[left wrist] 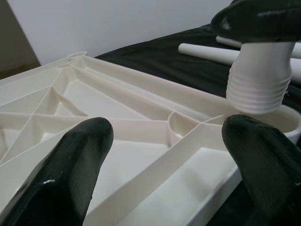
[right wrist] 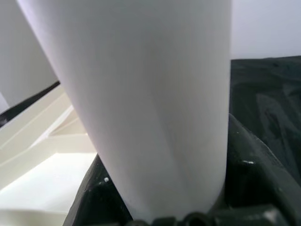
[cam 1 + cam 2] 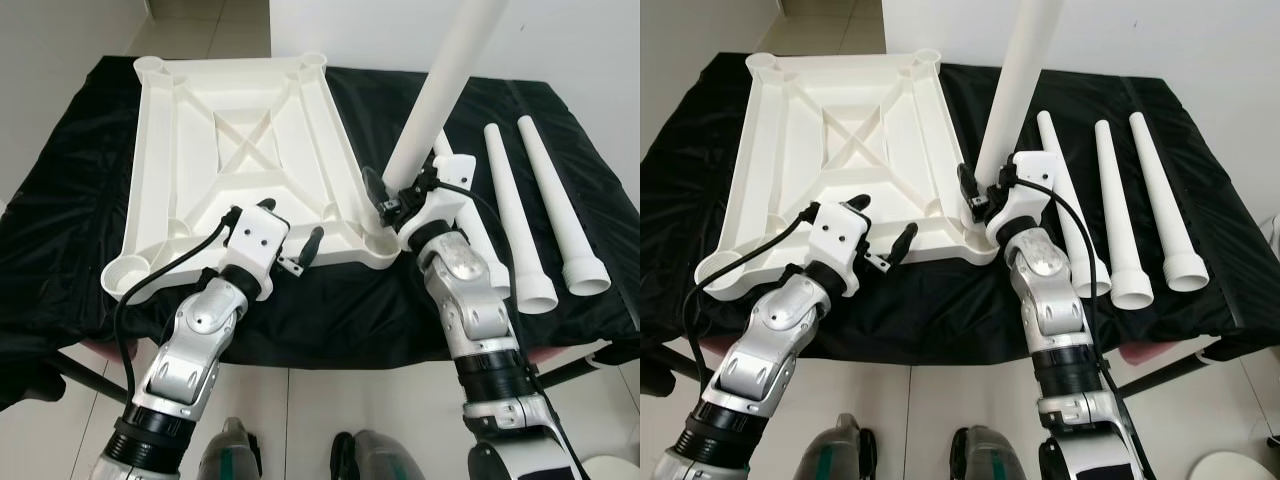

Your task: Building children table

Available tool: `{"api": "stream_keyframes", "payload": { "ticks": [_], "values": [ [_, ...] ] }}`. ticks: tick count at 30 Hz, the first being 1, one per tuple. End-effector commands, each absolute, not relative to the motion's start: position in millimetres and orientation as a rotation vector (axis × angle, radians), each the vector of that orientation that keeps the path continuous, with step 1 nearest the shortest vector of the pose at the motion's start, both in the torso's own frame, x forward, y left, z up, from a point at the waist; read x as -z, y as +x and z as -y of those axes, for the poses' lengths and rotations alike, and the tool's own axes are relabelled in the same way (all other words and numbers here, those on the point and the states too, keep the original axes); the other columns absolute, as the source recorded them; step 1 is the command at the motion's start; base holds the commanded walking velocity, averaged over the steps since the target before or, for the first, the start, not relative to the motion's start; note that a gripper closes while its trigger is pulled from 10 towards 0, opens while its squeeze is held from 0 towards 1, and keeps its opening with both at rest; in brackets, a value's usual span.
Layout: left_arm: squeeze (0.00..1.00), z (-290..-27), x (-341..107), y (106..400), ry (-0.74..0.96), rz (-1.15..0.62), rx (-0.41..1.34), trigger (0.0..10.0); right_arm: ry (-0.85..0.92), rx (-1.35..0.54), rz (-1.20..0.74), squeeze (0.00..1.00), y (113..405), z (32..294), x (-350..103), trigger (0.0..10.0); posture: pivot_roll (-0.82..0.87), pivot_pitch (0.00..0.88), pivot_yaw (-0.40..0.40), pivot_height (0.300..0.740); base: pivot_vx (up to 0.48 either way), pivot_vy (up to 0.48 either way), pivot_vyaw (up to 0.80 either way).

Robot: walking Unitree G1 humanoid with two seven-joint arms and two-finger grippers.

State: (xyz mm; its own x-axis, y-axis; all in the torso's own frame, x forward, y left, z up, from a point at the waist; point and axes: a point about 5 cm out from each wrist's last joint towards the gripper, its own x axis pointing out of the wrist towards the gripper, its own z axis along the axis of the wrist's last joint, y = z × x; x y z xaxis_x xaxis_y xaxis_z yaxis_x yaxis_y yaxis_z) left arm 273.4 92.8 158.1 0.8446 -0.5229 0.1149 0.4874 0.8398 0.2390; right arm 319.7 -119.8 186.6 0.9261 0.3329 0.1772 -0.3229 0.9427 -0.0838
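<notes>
**Table leg held over a corner socket**

My right gripper point(image 3: 392, 203) clamps a long white plastic table leg point(image 3: 440, 92), upright above the five o'clock corner of the upturned white plastic tabletop point(image 3: 235, 150) on the black-draped worktop point(image 3: 60, 230). My left gripper point(image 3: 290, 238) spreads wide at the tabletop's six o'clock edge.

A plain indoor room is shown, probably in a home. Bare white walls point(image 3: 560, 35) and a floor of pale tiles point(image 3: 330, 400) are seen. A low table is covered with a black cloth point(image 3: 60, 200), on which parts of white plastic children's furniture point(image 3: 235, 150) are laid.
</notes>
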Motion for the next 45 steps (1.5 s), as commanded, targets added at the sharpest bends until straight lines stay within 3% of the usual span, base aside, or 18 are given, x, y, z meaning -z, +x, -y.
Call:
{"api": "stream_keyframes", "payload": {
  "ticks": [1, 17, 36, 39, 45],
  "values": [
    [0.0, -90.0, -158.4, 270.3, 0.206, 0.191, 0.56, 10.0, -0.05, -0.351, 0.188, 0.0, 316.6, 119.1, -188.0, 10.0, -0.07, 0.05, -0.03, 0.74, 0.0, 0.0, 0.0],
    [0.0, -84.2, -164.2, 265.1, 0.219, 0.22, 0.613, 10.0, -0.059, -0.37, 0.086, 0.0, 312.9, 115.8, -164.2, 10.0, -0.06, 0.042, -0.038, 0.74, 0.0, 0.0, 0.0],
    [0.0, -82.7, -165.5, 261.1, 0.214, 0.219, 0.641, 10.0, -0.204, -0.49, 0.0, 0.0, 302.0, 113.9, -140.8, 10.0, -0.05, 0.032, -0.031, 0.74, 0.0, 0.0, 0.0],
    [0.0, -82.7, -165.7, 260.9, 0.212, 0.218, 0.642, 10.0, -0.198, -0.494, -0.005, 0.0, 301.2, 113.7, -139.3, 10.0, -0.05, 0.032, -0.031, 0.74, 0.0, 0.0, 0.0],
    [0.0, -82.1, -166.5, 259.8, 0.21, 0.219, 0.649, 10.0, -0.021, -0.412, -0.065, 0.0, 306.8, 123.8, -133.9, 10.0, -0.05, 0.036, -0.027, 0.74, 0.0, 0.0, 0.0]
  ]
}}
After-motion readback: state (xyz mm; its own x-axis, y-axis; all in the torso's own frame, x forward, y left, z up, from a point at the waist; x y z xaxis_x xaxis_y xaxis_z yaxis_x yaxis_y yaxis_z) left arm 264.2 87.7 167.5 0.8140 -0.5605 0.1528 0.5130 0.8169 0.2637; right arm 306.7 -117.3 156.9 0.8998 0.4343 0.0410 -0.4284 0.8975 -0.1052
